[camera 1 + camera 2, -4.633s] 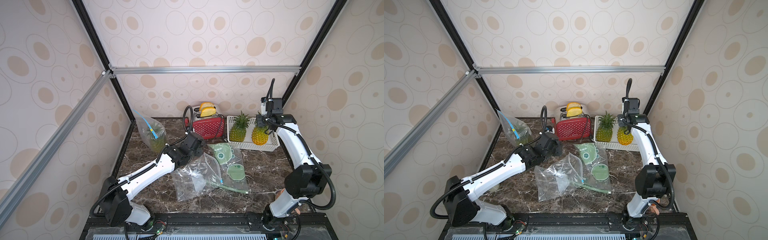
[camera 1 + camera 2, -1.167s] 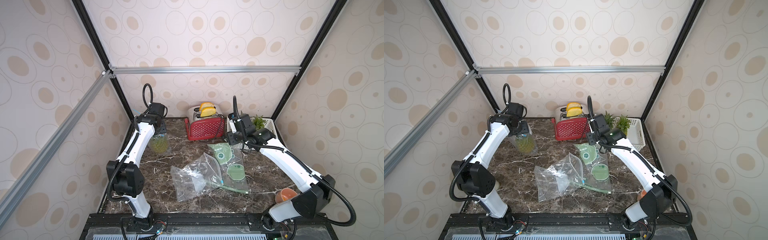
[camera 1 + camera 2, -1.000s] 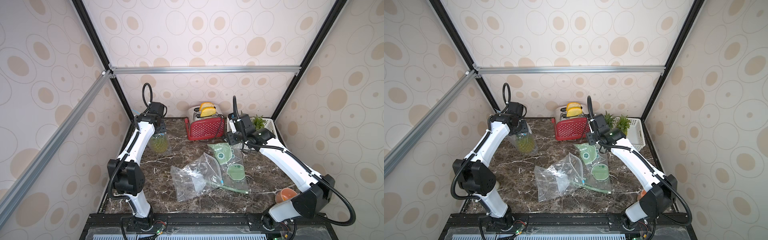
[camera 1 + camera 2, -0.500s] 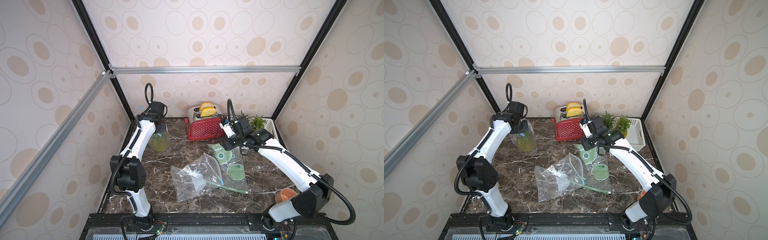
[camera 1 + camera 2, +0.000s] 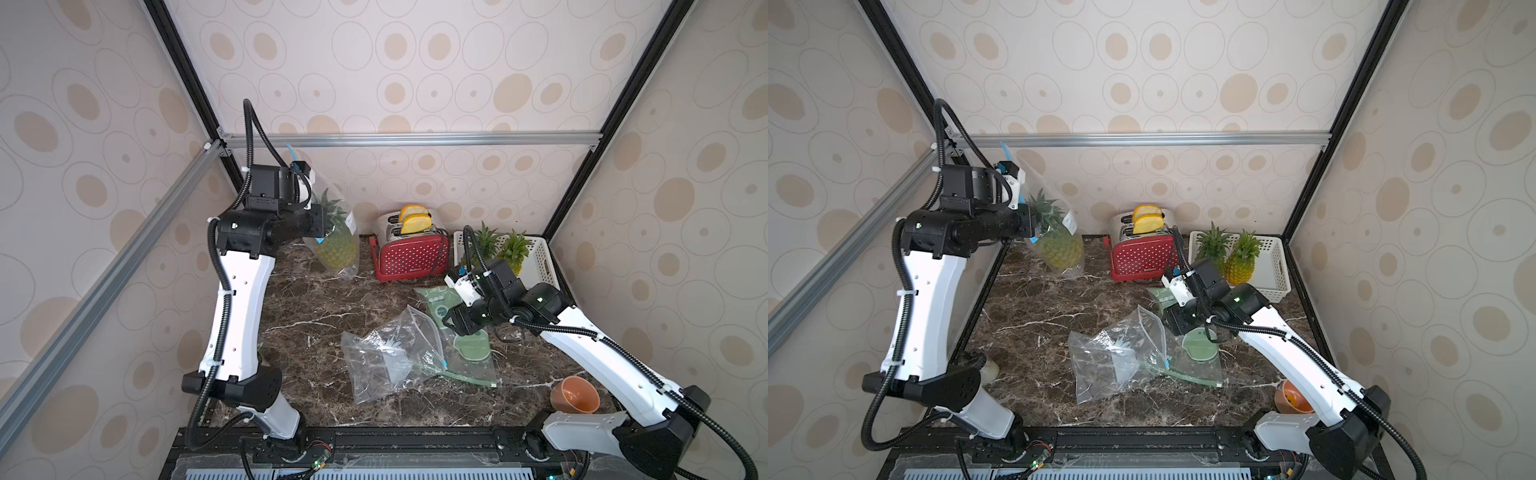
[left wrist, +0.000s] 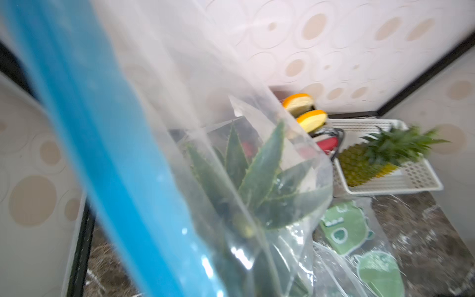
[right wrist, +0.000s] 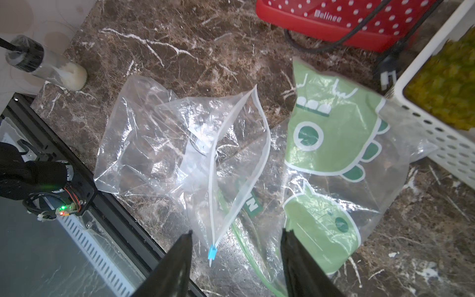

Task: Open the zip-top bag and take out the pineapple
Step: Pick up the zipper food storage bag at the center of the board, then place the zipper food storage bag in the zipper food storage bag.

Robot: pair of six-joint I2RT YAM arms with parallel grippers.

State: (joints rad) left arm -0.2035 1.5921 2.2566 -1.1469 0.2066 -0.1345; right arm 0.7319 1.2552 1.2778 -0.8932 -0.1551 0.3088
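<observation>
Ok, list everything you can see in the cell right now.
zip-top bag: 1, clear, blue zip, back left, held by its top
pineapple: 1, yellow-green, inside that bag
toaster: 1, red, white dots, back centre
bread slices: 2, yellow, in the toaster
basket: 1, white, back right
loose pineapples: 2, yellow, in the basket
empty bag: 1, clear, table centre
green-printed bag: count unclear, beside the empty bag
cup: 1, orange, front right
clear cylinder: 1, cream end, front left
left gripper: black, shut on the zip-top bag
right gripper: black, open, above the empty bag

Beige walls (image 5: 415,62) patterned with ovals and rings enclose a dark brown marble tabletop (image 5: 316,316), framed by aluminium rails (image 5: 411,139).
</observation>
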